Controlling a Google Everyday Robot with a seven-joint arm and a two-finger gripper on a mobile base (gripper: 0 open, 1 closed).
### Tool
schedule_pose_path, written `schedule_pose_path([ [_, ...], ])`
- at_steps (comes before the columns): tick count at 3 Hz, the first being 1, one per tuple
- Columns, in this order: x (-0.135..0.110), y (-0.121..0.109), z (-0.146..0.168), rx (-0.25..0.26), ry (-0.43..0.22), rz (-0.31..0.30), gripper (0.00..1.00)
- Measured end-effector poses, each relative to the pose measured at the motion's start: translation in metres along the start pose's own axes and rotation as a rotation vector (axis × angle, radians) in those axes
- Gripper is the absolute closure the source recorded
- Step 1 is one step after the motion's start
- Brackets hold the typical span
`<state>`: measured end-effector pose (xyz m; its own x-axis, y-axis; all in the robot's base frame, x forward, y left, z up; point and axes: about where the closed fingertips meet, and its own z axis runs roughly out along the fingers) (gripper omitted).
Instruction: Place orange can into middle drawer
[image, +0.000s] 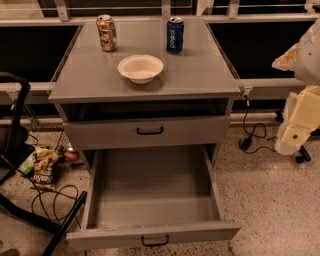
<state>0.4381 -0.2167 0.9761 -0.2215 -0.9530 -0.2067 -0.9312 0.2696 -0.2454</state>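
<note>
Orange can (106, 32) upright, surface (200, 75) rear-left; middle drawer (150, 200) open. Gripper (299, 122) far right, state: cannot tell. Risk: long reach clips bowl (140, 68), topples can.

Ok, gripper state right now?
Gripper: cannot tell. It is at the right edge, apart from the can, which stands on the cabinet.

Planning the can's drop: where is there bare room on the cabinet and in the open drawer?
The middle drawer is bare wall to wall. The cabinet top is free in front of the white bowl; crowded behind, with the orange can and the blue can. The gripper hangs at the picture's right edge.
</note>
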Motion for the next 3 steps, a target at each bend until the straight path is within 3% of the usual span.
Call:
schedule_pose_path([
  [1, 0.000, 0.000, 0.000, 0.000, 0.000, 0.000, 0.00],
  [2, -0.017, -0.031, 0.022, 0.009, -0.094, 0.009, 0.00],
  [3, -0.038, -0.081, 0.057, 0.000, -0.282, 0.126, 0.00],
])
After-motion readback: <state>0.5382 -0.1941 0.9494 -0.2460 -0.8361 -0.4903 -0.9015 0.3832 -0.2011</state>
